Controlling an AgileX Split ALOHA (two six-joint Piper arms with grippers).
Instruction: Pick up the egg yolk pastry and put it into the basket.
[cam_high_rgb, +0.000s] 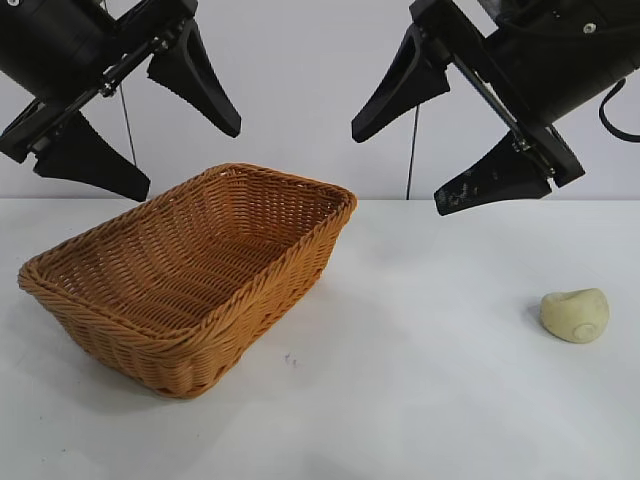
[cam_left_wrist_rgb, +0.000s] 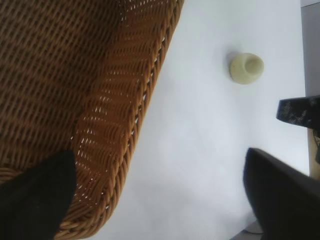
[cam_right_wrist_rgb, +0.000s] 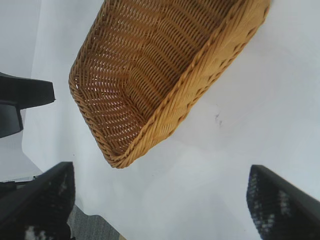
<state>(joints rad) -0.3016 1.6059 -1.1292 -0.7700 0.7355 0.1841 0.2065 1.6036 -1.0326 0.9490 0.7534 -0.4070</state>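
Observation:
The egg yolk pastry (cam_high_rgb: 575, 315) is a small pale cream-yellow bun lying on the white table at the right; it also shows in the left wrist view (cam_left_wrist_rgb: 246, 67). The orange-brown wicker basket (cam_high_rgb: 120, 300) stands at the left and holds nothing; it also shows in the left wrist view (cam_left_wrist_rgb: 150, 75) and in the right wrist view (cam_right_wrist_rgb: 200, 80). My left gripper (cam_high_rgb: 185, 150) hangs open and empty high above the basket. My right gripper (cam_high_rgb: 405, 165) hangs open and empty high over the table, up and to the left of the pastry.
The white table (cam_high_rgb: 420, 400) runs between basket and pastry, with a small dark mark (cam_high_rgb: 291, 360) in front of the basket. A white wall stands behind. The table's edge shows in the right wrist view (cam_right_wrist_rgb: 100, 220).

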